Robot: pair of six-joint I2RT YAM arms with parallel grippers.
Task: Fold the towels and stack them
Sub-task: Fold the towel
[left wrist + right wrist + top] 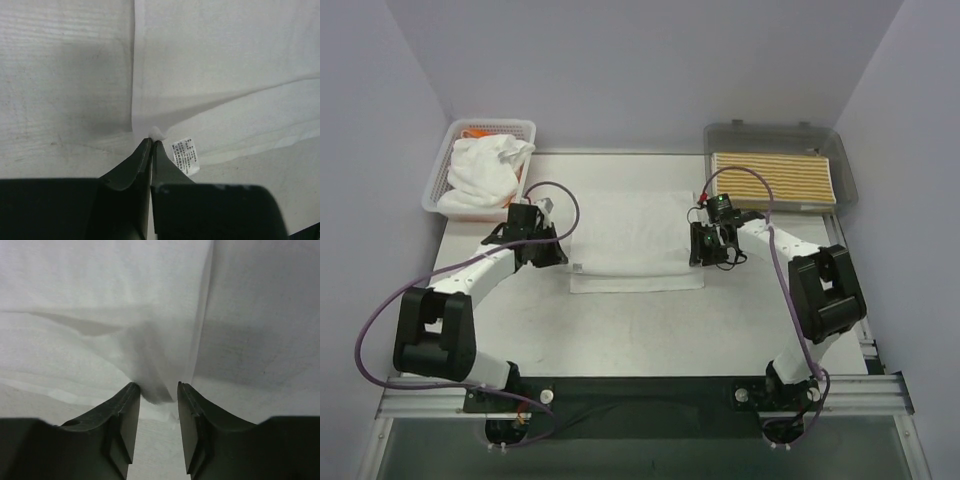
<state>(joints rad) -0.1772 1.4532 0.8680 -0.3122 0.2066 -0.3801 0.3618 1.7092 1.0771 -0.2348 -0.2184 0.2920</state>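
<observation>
A plain white towel [635, 245] lies folded over mid-table. My left gripper [565, 260] is at its left edge. In the left wrist view the jaws [152, 141] are shut on a small tuft of the towel's corner [158, 132], next to its printed label [185, 155]. My right gripper [699, 257] is at the towel's right edge. In the right wrist view it [155, 386] is open, with a raised fold of the towel's edge [156, 392] between the fingertips. More white towels [485, 170] and an orange one [475, 133] lie in the basket. A yellow-and-white striped towel [773, 178] lies in the tray.
The white mesh basket [525, 128] stands at the back left corner and the grey translucent tray [770, 134] at the back right. Purple walls close in the back and sides. Bare grey table [640, 330] lies between the towel and the arm bases.
</observation>
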